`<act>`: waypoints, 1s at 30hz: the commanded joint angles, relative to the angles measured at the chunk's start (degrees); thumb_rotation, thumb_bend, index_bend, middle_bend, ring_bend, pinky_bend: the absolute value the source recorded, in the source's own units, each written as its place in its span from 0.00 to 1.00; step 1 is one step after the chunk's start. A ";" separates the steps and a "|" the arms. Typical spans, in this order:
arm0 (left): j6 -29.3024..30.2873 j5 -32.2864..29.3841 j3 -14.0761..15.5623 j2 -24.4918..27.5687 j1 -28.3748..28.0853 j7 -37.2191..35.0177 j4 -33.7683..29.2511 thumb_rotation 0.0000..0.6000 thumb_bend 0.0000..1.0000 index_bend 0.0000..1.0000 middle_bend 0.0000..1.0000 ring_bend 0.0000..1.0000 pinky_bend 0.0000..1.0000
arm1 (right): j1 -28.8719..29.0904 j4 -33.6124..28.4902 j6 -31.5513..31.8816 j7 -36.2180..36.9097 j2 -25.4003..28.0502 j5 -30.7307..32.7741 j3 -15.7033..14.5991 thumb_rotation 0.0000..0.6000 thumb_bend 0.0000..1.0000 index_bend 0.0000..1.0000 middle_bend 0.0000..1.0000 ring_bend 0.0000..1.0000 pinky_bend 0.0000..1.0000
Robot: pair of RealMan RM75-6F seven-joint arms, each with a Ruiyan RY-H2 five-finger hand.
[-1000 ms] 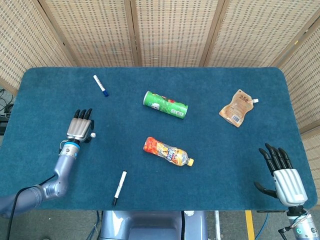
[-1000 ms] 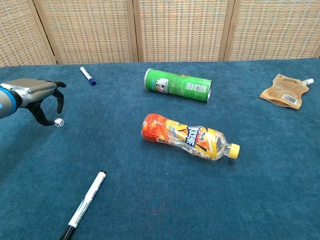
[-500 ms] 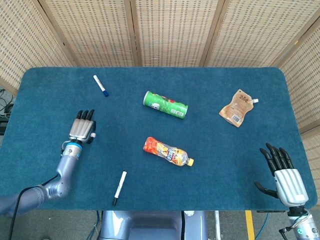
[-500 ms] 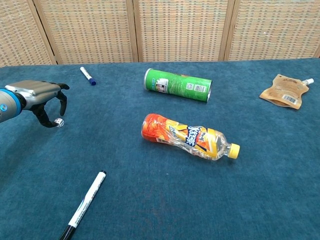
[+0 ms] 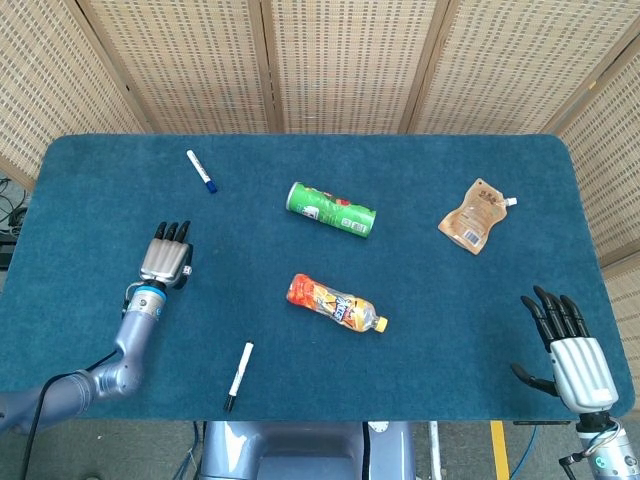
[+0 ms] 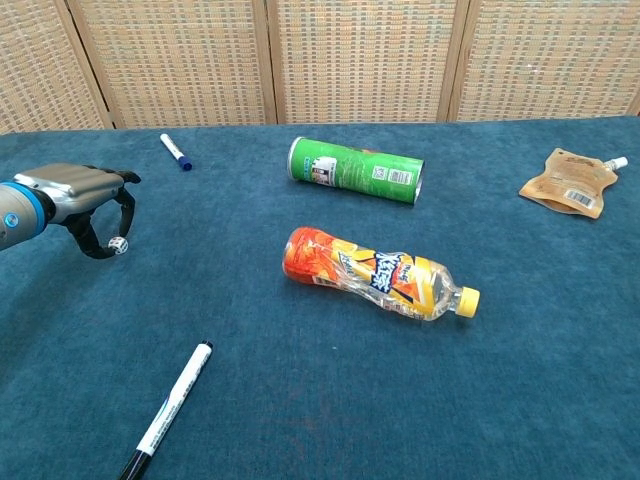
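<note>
— What is different now?
— The left hand (image 6: 75, 195) has slid a bit closer over the little white die (image 6: 118, 245) on the blue worktop (image 6: 320, 400). It looks ready to pick the die up.
— Does it hold it?
— Not yet. Its fingers (image 6: 124, 205) curl down around the die, a little apart, and I can't tell if they touch it.
— And the right hand (image 5: 575, 355)?
— It is far away at the worktop's edge, fingers spread, holding nothing.

The table (image 5: 120, 170) wears matt, napped blue cloth. The left hand (image 6: 75, 195) has a brushed-metal back and black plastic fingers (image 6: 126, 205). The juice bottle (image 6: 378, 274) is glossy, crumpled clear plastic; the screen (image 5: 350, 60) is woven cane.
</note>
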 commanded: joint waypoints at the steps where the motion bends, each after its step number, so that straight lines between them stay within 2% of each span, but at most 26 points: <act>1: 0.09 -0.06 0.08 -0.15 -0.02 0.13 0.02 1.00 0.34 0.51 0.00 0.00 0.00 | -0.01 0.01 -0.01 -0.09 -0.01 -0.05 -0.04 1.00 0.21 0.00 0.00 0.00 0.00; 13: -0.09 -0.49 0.38 -0.43 -0.04 0.56 0.87 1.00 0.36 0.55 0.00 0.00 0.00 | -0.07 0.07 0.03 -0.10 -0.02 0.09 0.01 1.00 0.21 0.00 0.00 0.00 0.00; 19: 0.79 0.43 -0.41 0.63 -0.03 -0.53 -0.46 1.00 0.36 0.55 0.00 0.00 0.00 | -0.03 0.12 -0.13 -0.14 -0.07 0.15 -0.01 1.00 0.21 0.00 0.00 0.00 0.00; 24: 3.14 1.80 -2.33 4.34 -0.27 -1.46 -6.54 1.00 0.36 0.55 0.00 0.00 0.00 | 0.04 0.20 -0.40 0.01 -0.06 0.33 -0.01 1.00 0.21 0.00 0.00 0.00 0.00; 30: 7.67 3.08 -4.77 10.66 -0.96 0.56 -18.68 1.00 0.36 0.55 0.00 0.00 0.00 | -0.02 0.01 -0.06 0.11 0.05 -0.07 -0.09 1.00 0.21 0.00 0.00 0.00 0.00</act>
